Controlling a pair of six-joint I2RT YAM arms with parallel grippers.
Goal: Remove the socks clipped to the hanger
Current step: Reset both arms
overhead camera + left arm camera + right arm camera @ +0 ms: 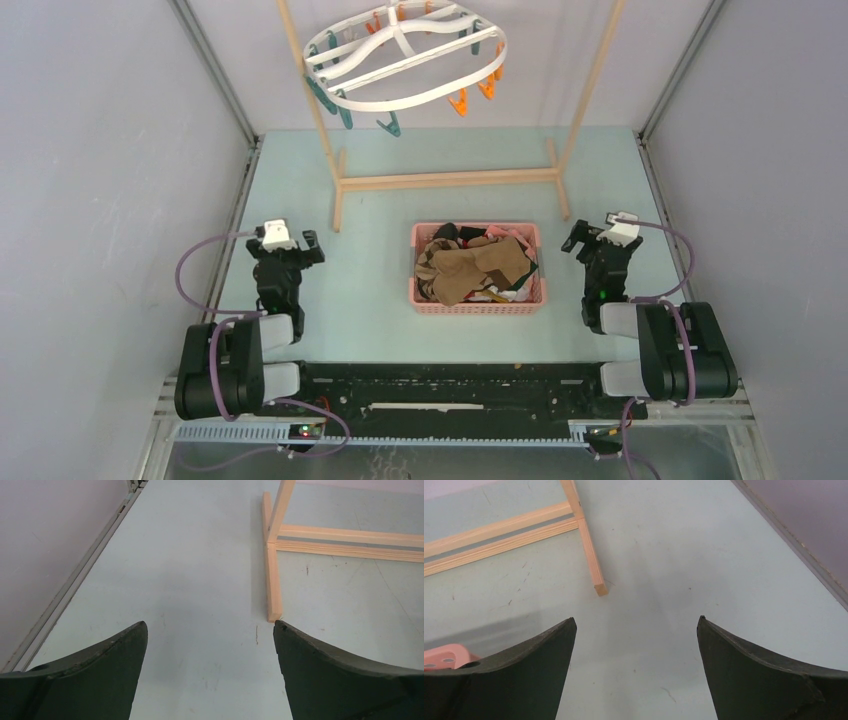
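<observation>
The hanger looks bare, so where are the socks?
Top view: the socks lie piled in the pink basket at the centre of the table, just on the near side of the wooden rack.

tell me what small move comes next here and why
Probably none, just leave both arms parked: the hanger shows bare clips, the socks lie piled in the basket, and the left fingers and right fingers stand open, empty.

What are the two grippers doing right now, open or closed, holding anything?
Left gripper: open, holding nothing.
Right gripper: open, holding nothing.
</observation>
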